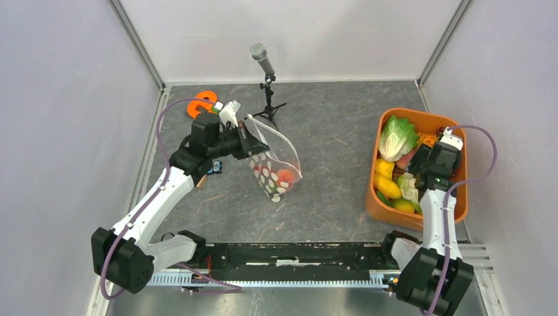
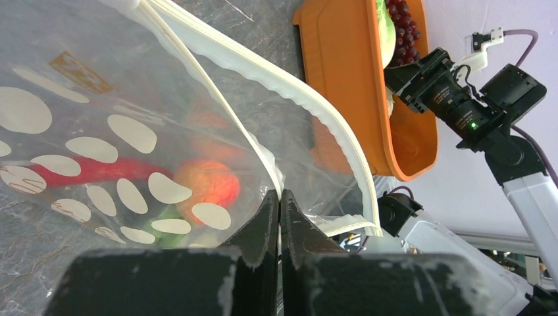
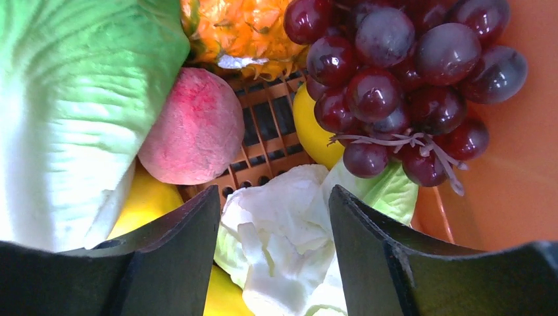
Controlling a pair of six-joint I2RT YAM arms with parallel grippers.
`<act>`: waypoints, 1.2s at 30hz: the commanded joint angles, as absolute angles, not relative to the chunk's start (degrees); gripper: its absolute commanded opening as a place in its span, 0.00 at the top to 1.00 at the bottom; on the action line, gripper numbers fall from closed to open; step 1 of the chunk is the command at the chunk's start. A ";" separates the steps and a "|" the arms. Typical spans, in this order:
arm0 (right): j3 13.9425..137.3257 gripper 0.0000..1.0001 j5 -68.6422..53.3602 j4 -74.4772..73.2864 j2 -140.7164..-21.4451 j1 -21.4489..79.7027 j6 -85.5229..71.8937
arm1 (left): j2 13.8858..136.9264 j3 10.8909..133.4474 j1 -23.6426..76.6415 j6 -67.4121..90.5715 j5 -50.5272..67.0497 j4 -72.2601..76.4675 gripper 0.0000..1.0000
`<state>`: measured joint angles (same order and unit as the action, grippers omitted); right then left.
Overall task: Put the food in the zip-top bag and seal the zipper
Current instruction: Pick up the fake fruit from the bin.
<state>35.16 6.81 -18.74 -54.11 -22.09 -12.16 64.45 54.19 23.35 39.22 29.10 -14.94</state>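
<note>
My left gripper [image 1: 253, 146] is shut on the zip-top bag [image 1: 275, 168] at its mouth edge and holds it up with the mouth open toward the right. In the left wrist view the gripper [image 2: 280, 197] pinches the whitish zipper [image 2: 260, 153]; an orange-red fruit [image 2: 207, 181], a red chilli [image 2: 99, 169] and something green lie inside. My right gripper [image 1: 421, 166] is open over the orange tub [image 1: 422, 120]. In the right wrist view the gripper [image 3: 274, 197] straddles a small pale lettuce [image 3: 283, 230], beside a pink peach [image 3: 192, 128], purple grapes [image 3: 401, 72], a large lettuce [image 3: 72, 99] and an orange pineapple [image 3: 240, 29].
A microphone on a small tripod [image 1: 266, 82] stands at the back centre. An orange object [image 1: 202, 103] lies at the back left behind the left arm. Yellow fruits [image 1: 387, 185] fill the tub's near end. White walls enclose the grey table.
</note>
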 commanded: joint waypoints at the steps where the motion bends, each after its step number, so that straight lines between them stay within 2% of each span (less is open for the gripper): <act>1: 34.64 0.33 6.04 -17.97 -54.80 -21.97 -12.42 | 64.24 56.69 23.27 35.00 29.80 -16.71 0.98; 6: 36.61 0.36 -4.61 -10.95 -54.24 -21.97 -9.61 | 63.83 56.43 23.23 34.16 29.71 -16.83 0.98; 12: 38.29 0.39 -6.69 -9.25 -61.33 -21.91 -7.64 | 64.02 56.77 23.22 34.03 29.66 -16.59 0.98; 17: 33.79 0.39 -8.76 -1.55 -64.50 -21.88 -6.14 | 64.18 56.69 23.25 33.88 29.70 -16.87 0.98; 20: 31.25 0.31 -11.57 5.99 -65.96 -21.91 -7.95 | 64.60 56.34 23.27 34.00 29.92 -16.31 0.98; 22: 30.85 0.24 -11.28 7.55 -66.55 -21.91 -8.24 | 64.93 56.64 23.23 33.96 30.34 -16.51 0.98; 26: 30.58 0.17 -10.29 7.40 -67.84 -21.88 -8.31 | 65.19 57.12 23.20 33.99 30.32 -16.46 0.98; 32: 31.63 0.14 -16.23 7.01 -72.43 -21.88 -8.74 | 65.61 57.30 23.20 33.87 30.54 -17.04 0.98; 36: 30.93 0.15 -18.74 8.65 -71.39 -21.95 -9.26 | 65.95 57.40 23.27 34.09 31.00 -17.23 0.98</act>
